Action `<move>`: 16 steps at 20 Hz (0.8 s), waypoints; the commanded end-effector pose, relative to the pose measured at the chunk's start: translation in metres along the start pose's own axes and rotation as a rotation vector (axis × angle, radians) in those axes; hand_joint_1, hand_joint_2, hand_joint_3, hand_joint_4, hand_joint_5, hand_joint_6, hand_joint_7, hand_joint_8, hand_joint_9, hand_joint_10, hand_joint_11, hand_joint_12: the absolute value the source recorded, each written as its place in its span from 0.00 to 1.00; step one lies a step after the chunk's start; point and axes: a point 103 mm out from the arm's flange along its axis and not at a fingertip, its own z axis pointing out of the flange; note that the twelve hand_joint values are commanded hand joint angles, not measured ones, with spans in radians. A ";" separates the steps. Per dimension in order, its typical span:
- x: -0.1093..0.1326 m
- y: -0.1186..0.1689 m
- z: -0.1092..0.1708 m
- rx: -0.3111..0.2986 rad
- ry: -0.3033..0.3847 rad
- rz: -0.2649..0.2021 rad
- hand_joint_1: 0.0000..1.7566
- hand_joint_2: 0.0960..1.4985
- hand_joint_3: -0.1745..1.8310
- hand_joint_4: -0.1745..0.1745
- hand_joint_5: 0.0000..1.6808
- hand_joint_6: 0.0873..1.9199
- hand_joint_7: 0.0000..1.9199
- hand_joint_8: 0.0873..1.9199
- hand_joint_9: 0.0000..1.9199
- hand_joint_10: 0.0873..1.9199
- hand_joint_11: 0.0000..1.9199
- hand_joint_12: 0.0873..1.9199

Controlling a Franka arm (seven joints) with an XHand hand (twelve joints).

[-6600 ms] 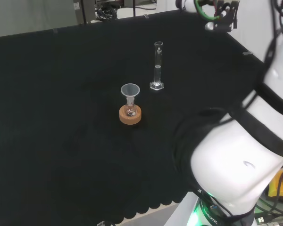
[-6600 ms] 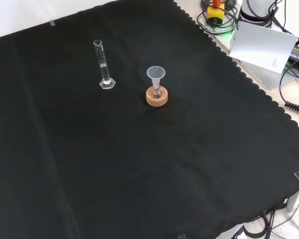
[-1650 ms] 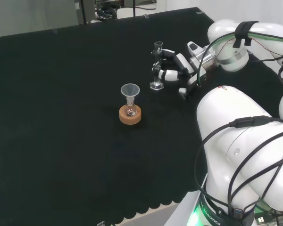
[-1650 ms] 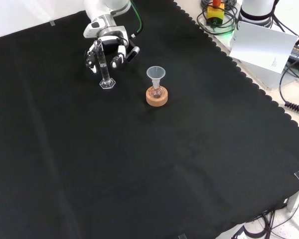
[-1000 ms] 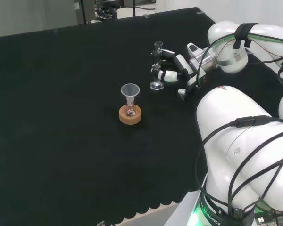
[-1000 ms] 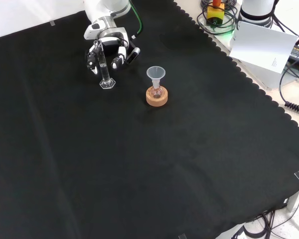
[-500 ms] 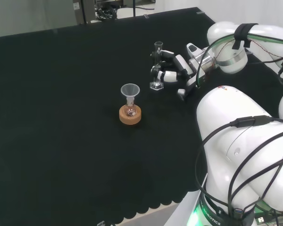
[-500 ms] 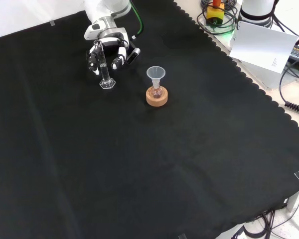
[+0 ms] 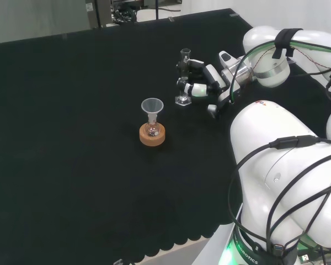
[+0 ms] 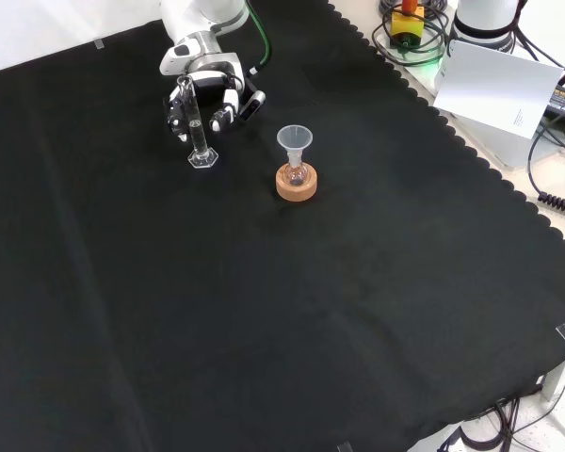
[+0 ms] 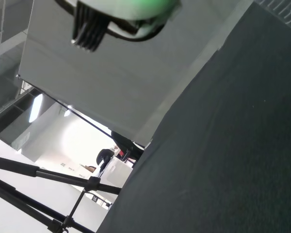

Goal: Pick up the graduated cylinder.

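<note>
The graduated cylinder [image 9: 182, 100], a tall narrow clear tube on a small hexagonal foot, stands upright on the black cloth [image 9: 71, 165]. The hand [image 9: 212, 77] reaches it from the right in the head view. Its black and white fingers [image 9: 191, 86] are curled round the tube's upper and middle part. In the front view the cylinder [image 10: 201, 146] rises between the fingers of the hand [image 10: 207, 87], and its foot rests on the cloth.
A small flask with a clear funnel [image 9: 152, 105] sits in a cork ring [image 9: 152, 136] just left of the cylinder in the head view. In the front view this cork ring [image 10: 296, 183] lies to the cylinder's right. The arm's white links [image 9: 281, 182] bulk at the right. Cables and a white box [image 10: 499, 83] lie beyond the cloth's scalloped edge.
Over 6.6 s the arm has come down from the far side to the cylinder. In the last second the fingers have drawn slightly closer round the tube; the cylinder has not moved.
</note>
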 end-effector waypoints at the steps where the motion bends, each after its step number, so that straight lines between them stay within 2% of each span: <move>1: 0.000 0.000 0.000 -0.004 -0.004 -0.002 0.60 0.42 0.38 0.53 0.40 0.28 0.46 0.26 0.59 0.09 0.47 0.51; 10: 0.001 0.002 -0.001 0.002 -0.009 0.000 0.60 0.43 0.38 0.54 0.42 0.29 0.49 0.25 0.61 0.08 0.49 0.51; 16: 0.003 0.004 -0.008 -0.007 -0.036 0.016 0.62 0.47 0.39 0.55 0.45 0.29 0.51 0.24 0.62 0.07 0.50 0.50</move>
